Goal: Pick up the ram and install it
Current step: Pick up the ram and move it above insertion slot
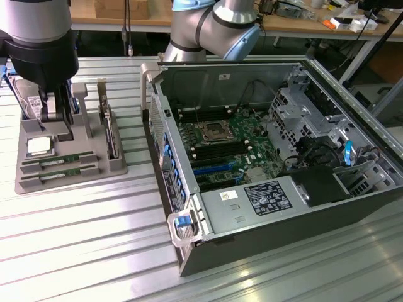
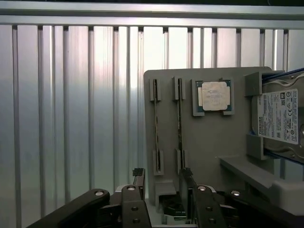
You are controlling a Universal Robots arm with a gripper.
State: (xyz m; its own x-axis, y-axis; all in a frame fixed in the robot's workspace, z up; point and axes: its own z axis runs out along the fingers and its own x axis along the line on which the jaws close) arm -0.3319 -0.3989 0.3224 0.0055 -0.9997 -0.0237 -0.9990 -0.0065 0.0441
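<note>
Start at the exterior view's left. Your gripper (image 1: 55, 116) hangs over the back of the grey tray (image 1: 116, 165), jaws part open and holding nothing. From the wrist, the gripper (image 2: 162, 176) shows its fingers (image 2: 137, 176) apart and clear of the tray, with both ram sticks beyond the fingertips.

The ram you want sits in that tray. The front ram (image 1: 60, 172) and back ram (image 1: 56, 161) stand on edge in parallel slots, side by side, and neither is touched. In the wrist view the front ram (image 2: 156, 124) runs near the tray's outer edge, and the back ram (image 2: 179, 124) runs just beside the CPU (image 2: 215, 96). In the exterior view the CPU (image 1: 39, 146) lies flat in its pocket behind the sticks.

Past the CPU, a labelled drive (image 2: 280, 116) rests in the tray's holder. An expansion card (image 1: 111, 129) stands on edge at the tray's right end.

Further right, apart from the tray, the open case (image 1: 302, 233) lies on the ribbed table (image 1: 75, 239). Its motherboard (image 1: 220, 154) faces up.
</note>
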